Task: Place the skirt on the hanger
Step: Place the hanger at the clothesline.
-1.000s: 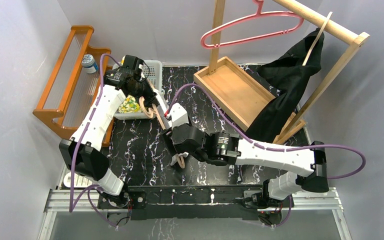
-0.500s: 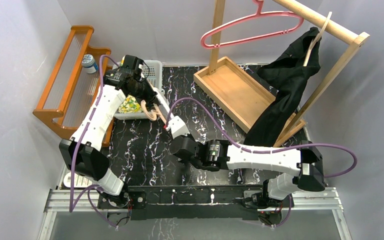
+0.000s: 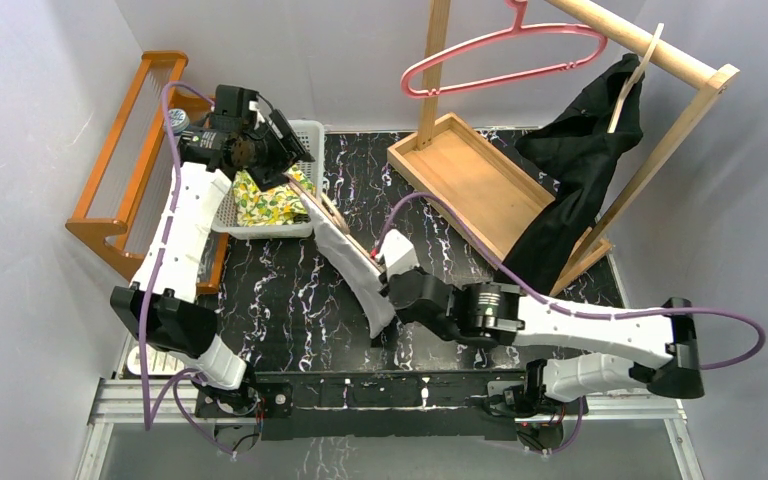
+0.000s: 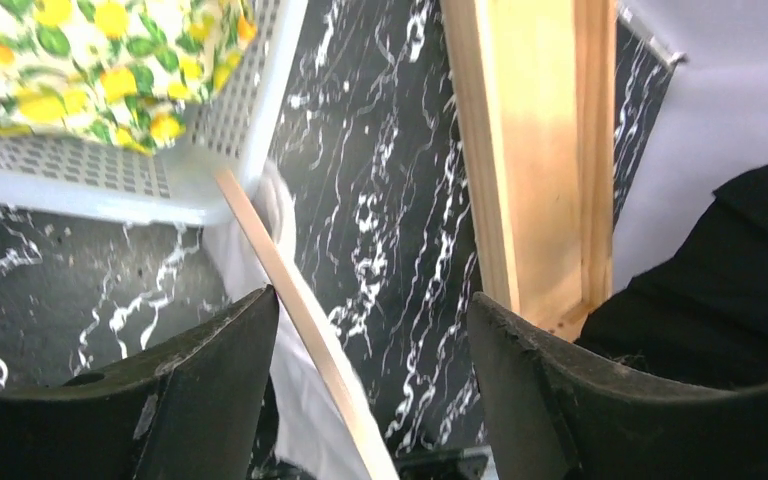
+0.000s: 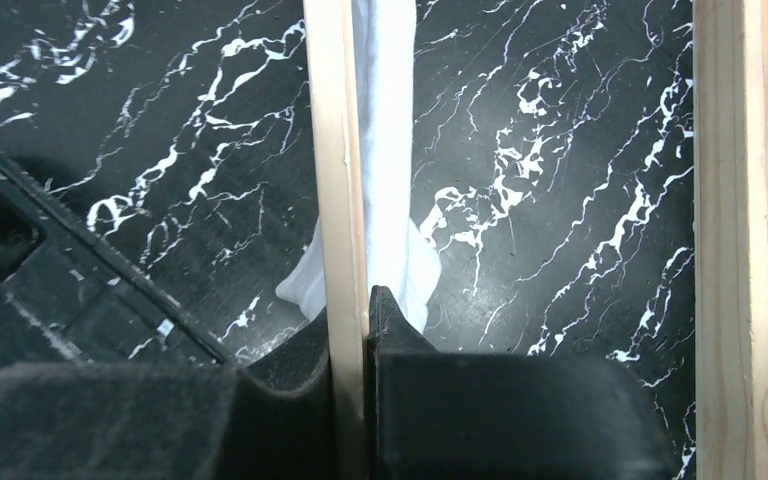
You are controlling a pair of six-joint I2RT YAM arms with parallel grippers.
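Wooden hanger (image 5: 335,150), white skirt (image 5: 388,150) draped, mid-frame: right gripper (image 5: 365,320) clamped on it, likely steadying; left gripper (image 3: 288,150), upper left, agape, empty.

Skirt (image 5: 388,150) is white, hanger (image 5: 332,150) pale wood, table (image 3: 280,290) black-marbled

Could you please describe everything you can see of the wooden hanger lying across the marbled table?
The wooden hanger shows as a thin, pale, bare-wood bar. It runs diagonally from the near corner of the white basket toward the middle of the table. White skirt fabric hangs along and below it. The right gripper is shut on its lower part, and the left gripper is open near its upper end. Its hook is visible.
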